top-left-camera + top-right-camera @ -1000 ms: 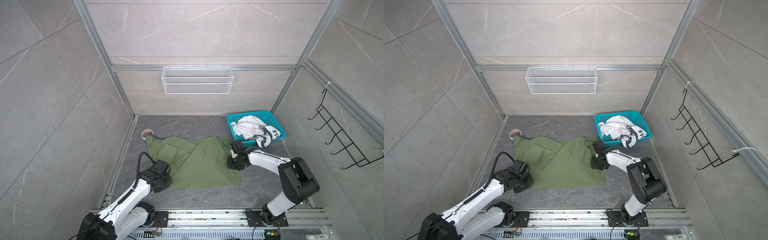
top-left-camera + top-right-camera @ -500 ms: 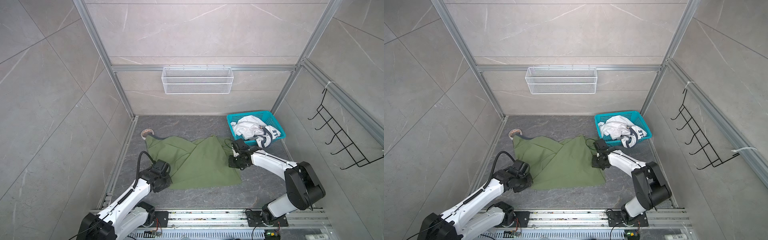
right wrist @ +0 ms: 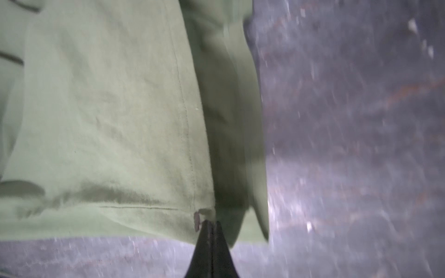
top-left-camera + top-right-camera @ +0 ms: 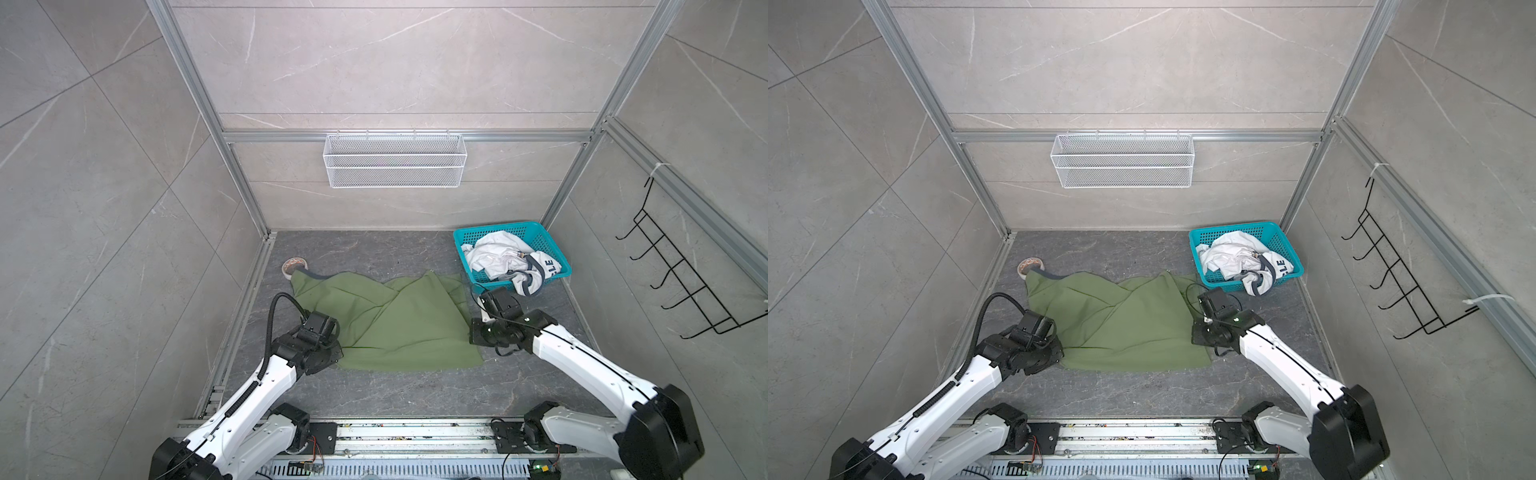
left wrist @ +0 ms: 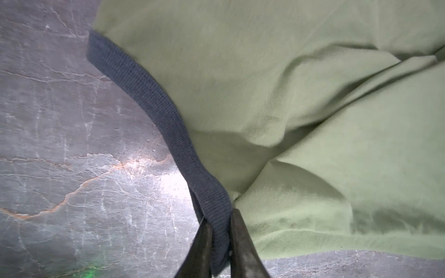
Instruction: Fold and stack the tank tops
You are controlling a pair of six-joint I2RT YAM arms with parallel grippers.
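Grey veined stone is making up the surface [image 4: 374,399] you are working over, with tiled walls closing it in on three sides and a white wire basket [image 4: 395,166] hanging on the far wall; the olive green tank top [image 4: 399,328] is lying spread and rumpled across the middle of the surface, one flap folding diagonally over its centre; its far left corner is touching a small tape roll [image 4: 295,264] near the left wall. Your left gripper [image 5: 220,240] is sitting at the near left edge of that top; in the left wrist view its jaws are standing narrow, pinching the dark grey trim [image 5: 154,101] between them, and the trim is curving away from them over the stone. Your right gripper [image 3: 211,238] is sitting at the right edge of the same top; in the right wrist view its jaws are pressing fully together right at a stitched hem corner; whether any cloth is caught between them you cannot tell from that blurred view. The white tank top [image 4: 494,257] is lying crumpled in the teal basket [image 4: 548,245] at the far right of the surface, just beyond the right gripper; part of it, with dark trim and navy lettering, is hanging over the basket's near rim.
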